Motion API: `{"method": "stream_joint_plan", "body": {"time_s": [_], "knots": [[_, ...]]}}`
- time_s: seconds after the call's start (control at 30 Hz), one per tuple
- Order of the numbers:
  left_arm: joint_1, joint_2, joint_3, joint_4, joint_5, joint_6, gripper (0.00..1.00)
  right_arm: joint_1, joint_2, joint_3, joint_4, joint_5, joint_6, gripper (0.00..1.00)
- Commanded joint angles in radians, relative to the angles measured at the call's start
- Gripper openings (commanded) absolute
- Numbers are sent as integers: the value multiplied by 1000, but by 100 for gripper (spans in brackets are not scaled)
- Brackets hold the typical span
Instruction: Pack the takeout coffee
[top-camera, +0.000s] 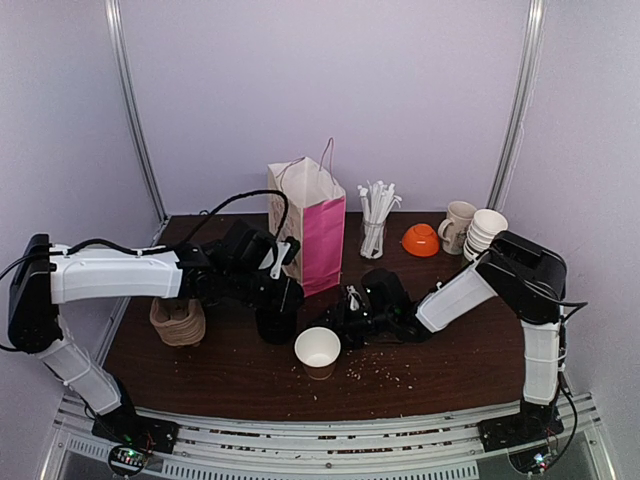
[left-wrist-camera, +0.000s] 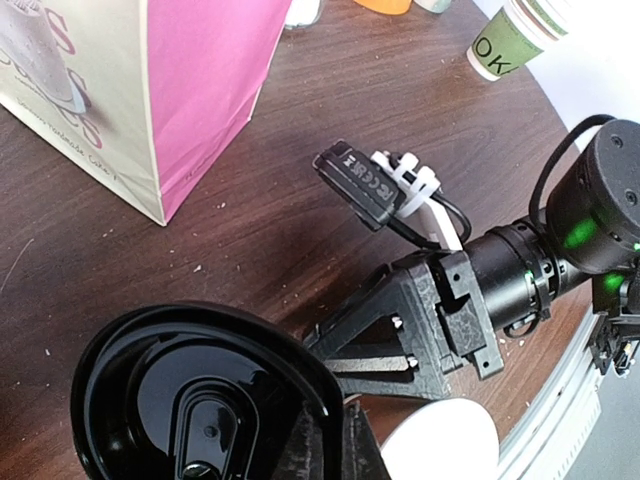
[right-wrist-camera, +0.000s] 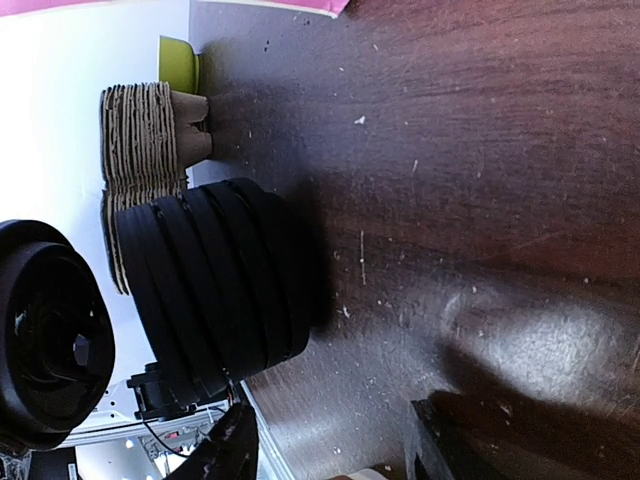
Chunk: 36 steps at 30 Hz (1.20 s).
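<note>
While the left claw (top-camera: 282, 285) pinches a black lid (left-wrist-camera: 190, 400) by its rim and holds it off the table, the right claw (right-wrist-camera: 330, 445) lies low over the wood with its fingers spread and nothing between them. The lid hangs just above the stack of lids (top-camera: 275, 322), so I judge it is meant for capping. Near the stack, toward the front edge, the coffee cup (top-camera: 318, 347) stands upright and uncovered between the two claws. The right claw seems placed there to steady it when the lid comes down. Farther back the paper bag (top-camera: 310, 232) stands mouth up, likely where the capped cup will go. A pile of cardboard carriers (top-camera: 178, 322) sits to the left, apart from the cup.
</note>
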Motion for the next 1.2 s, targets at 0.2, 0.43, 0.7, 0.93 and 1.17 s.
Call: {"method": "stream_joint_plan", "body": {"time_s": [0.2,0.43,0.7,0.93,1.17], "knots": [[-3,-81,51,-30,-28,39,0,-30,-107,9,-44,30,-30,63],[-8,-168,76,-27,-19,104,0,-68,-243,-10,-135,42,-86,68],[-203,-265,29,42,-130,407,0,-87,-510,-60,-265,26,-181,69],[-335,-262,-23,108,-280,616,0,-86,-742,-94,-397,46,-215,69],[-357,-234,-5,117,-283,686,0,-37,-806,-20,-603,22,-300,67]]}}
